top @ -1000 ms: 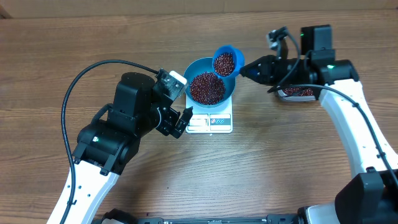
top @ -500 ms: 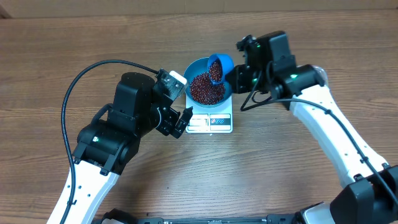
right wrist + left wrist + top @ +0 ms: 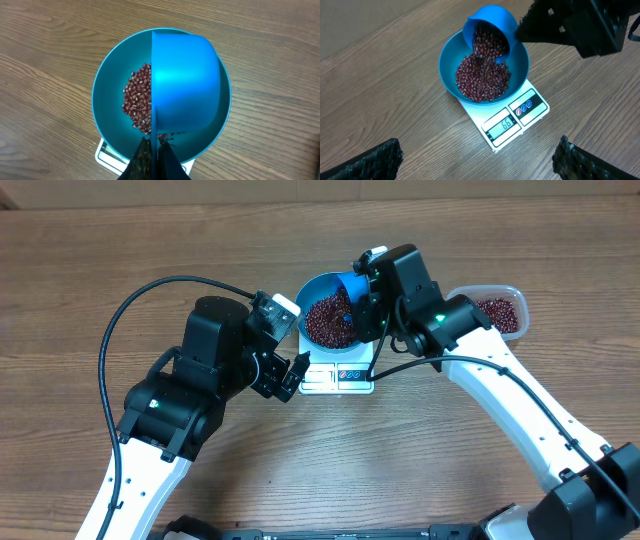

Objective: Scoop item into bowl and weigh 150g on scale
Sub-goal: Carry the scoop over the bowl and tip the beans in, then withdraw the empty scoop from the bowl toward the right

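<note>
- The right pincer (image 3: 155,157) is squeezed shut on the thin handle of a small blue scoop (image 3: 185,85), which is held straight out from its tips.
- The scoop is tipped on its side above the bowl (image 3: 107,85), so the bowl is found just past the pincer's tips and a little below them.
- The beans (image 3: 482,80) are heaped in the bottom of the bowl, under the scoop's mouth. More are seen in the scoop, and a thin stream runs from its mouth down to the heap.
- The scale (image 3: 517,120) is found under the bowl, with its front edge sticking out.
- The left pincer (image 3: 479,150) is opened wide and nothing is held in it. The bowl and scale are seen ahead of it, between its two fingers, and are not touched.
- The beans are tiny, dark red-brown and a bit shiny, and are piled loosely.
- The bowl is round, deep and blue, smooth inside, and wider than the scale.
- The scale is flat, white and four-cornered, with a grey display and small round buttons.
- The counter (image 3: 100,240) is made of brown wood with long grain lines.
- A clear tub (image 3: 505,288) with more beans is seen behind the right pincer, apart from the bowl.
</note>
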Controlling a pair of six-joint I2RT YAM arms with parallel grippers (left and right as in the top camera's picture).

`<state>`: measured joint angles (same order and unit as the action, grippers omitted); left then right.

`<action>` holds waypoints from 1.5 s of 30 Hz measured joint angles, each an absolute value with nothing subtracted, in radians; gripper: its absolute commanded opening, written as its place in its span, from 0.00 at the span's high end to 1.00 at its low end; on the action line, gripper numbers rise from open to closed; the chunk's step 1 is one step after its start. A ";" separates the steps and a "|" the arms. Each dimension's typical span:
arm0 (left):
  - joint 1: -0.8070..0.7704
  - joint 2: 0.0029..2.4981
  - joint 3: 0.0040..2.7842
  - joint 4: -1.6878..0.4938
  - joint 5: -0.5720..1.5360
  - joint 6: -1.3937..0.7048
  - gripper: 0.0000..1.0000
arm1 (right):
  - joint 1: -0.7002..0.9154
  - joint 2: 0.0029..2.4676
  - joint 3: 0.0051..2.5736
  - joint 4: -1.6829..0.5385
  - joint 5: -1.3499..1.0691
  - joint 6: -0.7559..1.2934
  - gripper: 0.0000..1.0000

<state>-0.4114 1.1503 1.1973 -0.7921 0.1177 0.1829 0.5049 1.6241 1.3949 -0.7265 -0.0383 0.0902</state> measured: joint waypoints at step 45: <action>-0.411 1.150 1.197 -0.792 0.118 0.183 0.01 | 0.524 1.624 1.395 -0.698 0.083 -0.473 0.96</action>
